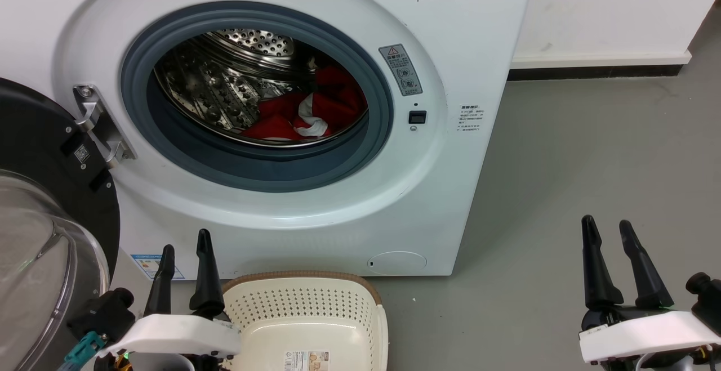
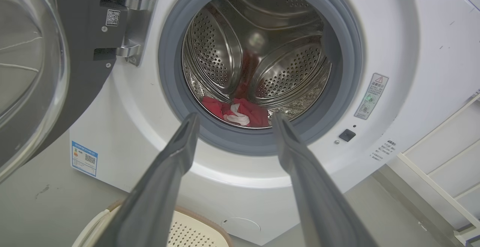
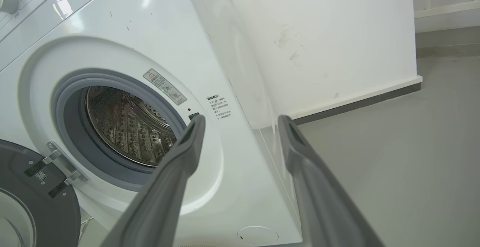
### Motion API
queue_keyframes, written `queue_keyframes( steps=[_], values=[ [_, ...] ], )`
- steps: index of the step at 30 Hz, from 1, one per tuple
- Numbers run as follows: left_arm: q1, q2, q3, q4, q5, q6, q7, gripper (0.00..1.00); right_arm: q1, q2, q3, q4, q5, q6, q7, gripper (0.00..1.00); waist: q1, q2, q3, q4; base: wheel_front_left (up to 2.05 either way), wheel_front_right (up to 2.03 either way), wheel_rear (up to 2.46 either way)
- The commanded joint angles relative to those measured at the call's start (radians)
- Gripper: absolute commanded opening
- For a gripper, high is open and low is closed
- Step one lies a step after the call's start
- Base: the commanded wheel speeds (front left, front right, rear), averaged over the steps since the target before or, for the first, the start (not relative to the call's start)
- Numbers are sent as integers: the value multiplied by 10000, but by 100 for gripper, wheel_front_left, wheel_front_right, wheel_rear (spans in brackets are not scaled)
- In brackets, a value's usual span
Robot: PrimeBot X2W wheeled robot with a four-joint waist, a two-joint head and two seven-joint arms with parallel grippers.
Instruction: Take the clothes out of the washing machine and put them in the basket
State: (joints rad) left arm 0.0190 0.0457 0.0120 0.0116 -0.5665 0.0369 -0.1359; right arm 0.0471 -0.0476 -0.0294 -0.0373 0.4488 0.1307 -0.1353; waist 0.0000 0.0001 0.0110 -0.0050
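Here the fingers of the left gripper (image 1: pixel 186 240) stand spread and empty, just beside the basket (image 1: pixel 304 303); those of the right gripper (image 1: pixel 606 222) are likewise apart, holding nothing, over grey floor (image 1: pixel 591 162); the basket, cream and perforated with a brown rim, sits before the washing machine (image 1: pixel 450 22); the clothes (image 1: pixel 332 98), red with a white strip, lie crumpled low in the steel drum (image 1: pixel 225 84); the door (image 1: pixel 34 134) hangs open; a warning sticker (image 1: pixel 400 70) bears a red triangle, its print too small to read.
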Motion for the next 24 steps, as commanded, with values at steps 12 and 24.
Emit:
queue_keyframes(
  steps=[12,24],
  values=[
    [191,47,-28,-335,1414,103,-381,100,250,-42,56,-517,-1505,-1,-380,100,0,-1,20,14,0,0,0],
    [359,50,-86,-357,2444,215,-640,100,449,-41,87,-673,-2546,-1,-637,100,0,-1,55,-8,0,0,0]
  ],
)
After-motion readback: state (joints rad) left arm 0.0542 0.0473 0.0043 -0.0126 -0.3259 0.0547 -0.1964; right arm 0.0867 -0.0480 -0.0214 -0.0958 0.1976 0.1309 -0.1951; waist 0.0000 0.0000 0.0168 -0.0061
